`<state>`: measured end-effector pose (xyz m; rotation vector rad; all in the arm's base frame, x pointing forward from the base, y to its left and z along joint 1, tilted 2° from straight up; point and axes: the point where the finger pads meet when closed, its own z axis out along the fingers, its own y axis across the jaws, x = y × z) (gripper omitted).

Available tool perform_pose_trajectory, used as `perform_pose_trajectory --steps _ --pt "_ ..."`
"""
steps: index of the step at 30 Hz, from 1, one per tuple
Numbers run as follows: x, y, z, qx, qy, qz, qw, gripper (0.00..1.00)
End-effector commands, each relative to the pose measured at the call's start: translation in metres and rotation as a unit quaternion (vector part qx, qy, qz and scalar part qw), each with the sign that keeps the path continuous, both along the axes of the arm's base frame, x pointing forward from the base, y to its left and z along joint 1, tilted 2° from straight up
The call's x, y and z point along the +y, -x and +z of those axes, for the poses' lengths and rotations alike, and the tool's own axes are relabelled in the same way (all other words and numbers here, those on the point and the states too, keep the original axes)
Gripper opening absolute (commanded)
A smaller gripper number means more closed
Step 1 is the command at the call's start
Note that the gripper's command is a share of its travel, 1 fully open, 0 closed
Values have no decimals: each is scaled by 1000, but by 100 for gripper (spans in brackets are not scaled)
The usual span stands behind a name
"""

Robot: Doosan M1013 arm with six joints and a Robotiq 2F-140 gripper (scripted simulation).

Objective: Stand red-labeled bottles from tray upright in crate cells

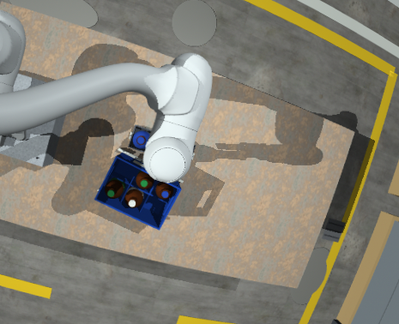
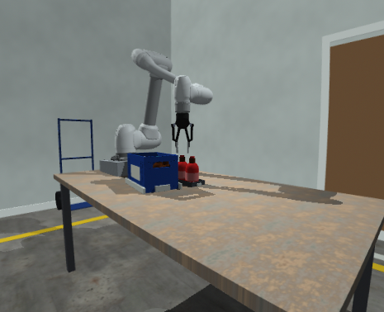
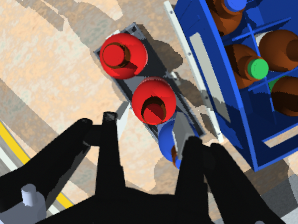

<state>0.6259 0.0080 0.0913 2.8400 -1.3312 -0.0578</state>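
Note:
Two red-labeled bottles stand upright on a small dark tray beside the blue crate. A blue-labeled bottle stands on the same tray, partly hidden by my fingers. The crate holds several brown bottles with green, white and blue caps. One cell at its near corner looks empty. My gripper hangs above the tray's bottles, partly open with nothing between the fingers. In the side view it is clearly higher than the bottle caps.
The arm's wrist hides part of the crate and tray from above. The robot base stands at the table's far end behind the crate. A blue cart frame stands beyond the table's left edge.

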Motion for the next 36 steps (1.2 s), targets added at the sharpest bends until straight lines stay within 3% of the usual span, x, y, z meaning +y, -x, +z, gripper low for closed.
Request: perform_pose_trajectory --steps 1,36 --pt "0 0 -2 0 0 0 1000 38" --pt "0 1 -33 0 0 0 1000 38"
